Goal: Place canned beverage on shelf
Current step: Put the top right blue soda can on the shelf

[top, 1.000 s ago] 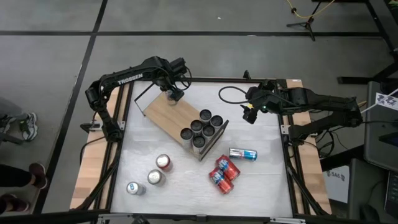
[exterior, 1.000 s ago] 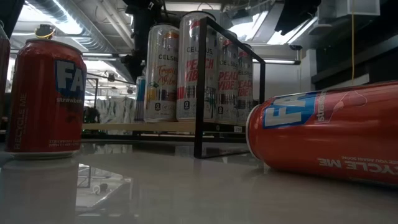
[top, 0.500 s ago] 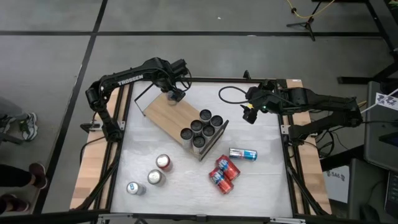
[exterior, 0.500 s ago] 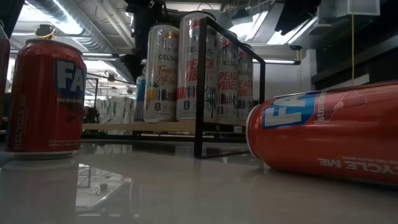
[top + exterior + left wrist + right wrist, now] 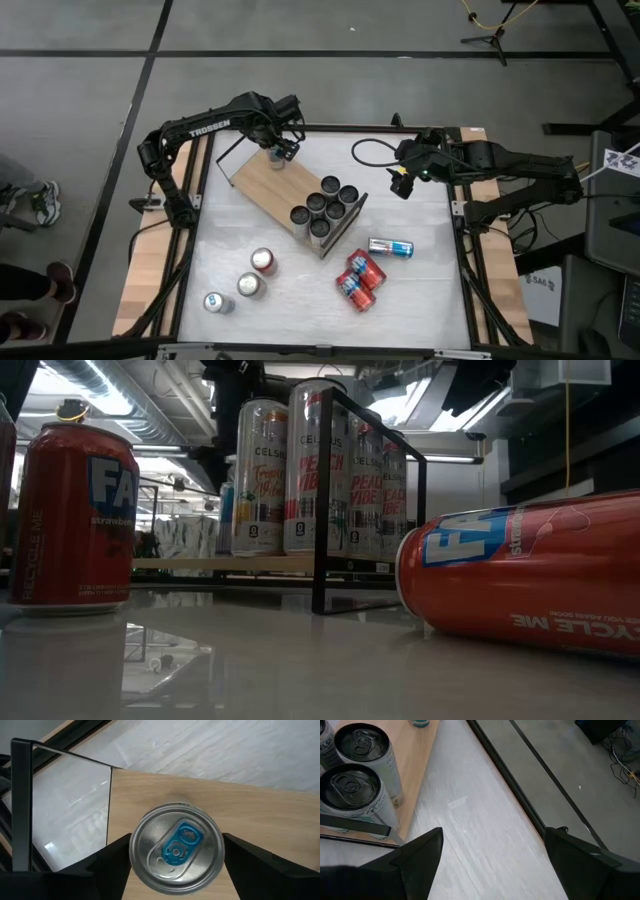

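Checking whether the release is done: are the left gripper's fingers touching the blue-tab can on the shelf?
Cannot tell. In the left wrist view, the left gripper straddles the can on the shelf, and both fingers meet its outline with no plain gap or contact.

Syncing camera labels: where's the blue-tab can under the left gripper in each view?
High: blue-tab can at the shelf's far-left corner, under the left gripper.
Low: cannot pick it out among the tall cans.
Left wrist: centre bottom, top up, between the fingers.
Right wrist: only a sliver of a can at the top edge; cannot confirm.
Shared landmark: the shelf's light-wood board.
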Controlling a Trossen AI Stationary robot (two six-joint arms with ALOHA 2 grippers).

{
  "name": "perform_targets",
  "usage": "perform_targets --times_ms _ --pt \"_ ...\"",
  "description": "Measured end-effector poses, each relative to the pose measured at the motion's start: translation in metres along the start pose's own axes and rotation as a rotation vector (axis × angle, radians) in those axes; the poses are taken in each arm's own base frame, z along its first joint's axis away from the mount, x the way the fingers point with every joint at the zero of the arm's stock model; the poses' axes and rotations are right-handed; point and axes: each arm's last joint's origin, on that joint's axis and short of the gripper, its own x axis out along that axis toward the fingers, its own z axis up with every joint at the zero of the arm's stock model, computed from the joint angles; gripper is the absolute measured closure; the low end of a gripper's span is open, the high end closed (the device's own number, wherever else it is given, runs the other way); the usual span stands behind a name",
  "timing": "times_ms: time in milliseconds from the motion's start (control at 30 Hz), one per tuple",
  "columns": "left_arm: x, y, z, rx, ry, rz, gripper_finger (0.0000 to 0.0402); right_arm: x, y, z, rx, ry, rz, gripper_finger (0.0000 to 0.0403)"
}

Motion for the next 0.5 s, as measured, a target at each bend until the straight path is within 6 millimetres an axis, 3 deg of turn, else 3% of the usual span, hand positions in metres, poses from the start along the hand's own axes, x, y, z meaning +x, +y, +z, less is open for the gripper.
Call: perform_targets --times_ms 300,500 --pt "-0.0005 0.0007 0.0007 0.054 -0.003 -0.003 0.018 -0.0001 0.0001 0.0 -0.001 0.0 0.0 0.0061" --pt "0.0005 0.007 0.0041 0.146 0.001 -0.005 0.0184 0.0 0.0001 0.0 -0.001 0.0 0.0 0.0061"
